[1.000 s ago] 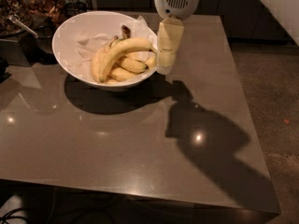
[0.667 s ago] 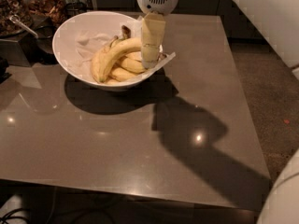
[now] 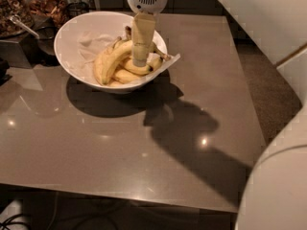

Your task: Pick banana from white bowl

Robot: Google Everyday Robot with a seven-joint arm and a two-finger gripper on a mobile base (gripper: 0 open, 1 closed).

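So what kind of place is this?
Likely a break-room or kitchenette: snack jars, a white bowl of fruit, a glossy table. The gripper hangs above the bowl, over the banana.

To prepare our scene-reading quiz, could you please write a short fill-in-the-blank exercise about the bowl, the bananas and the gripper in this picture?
1. The white bowl stands on a grey-brown ____.
2. The long curved banana lying in the bowl is ____ in colour.
3. The gripper points down from above the ____, still clear of the banana.
4. The bowl is lined with crumpled white ____.

Missing words: table; yellow; bowl; paper.
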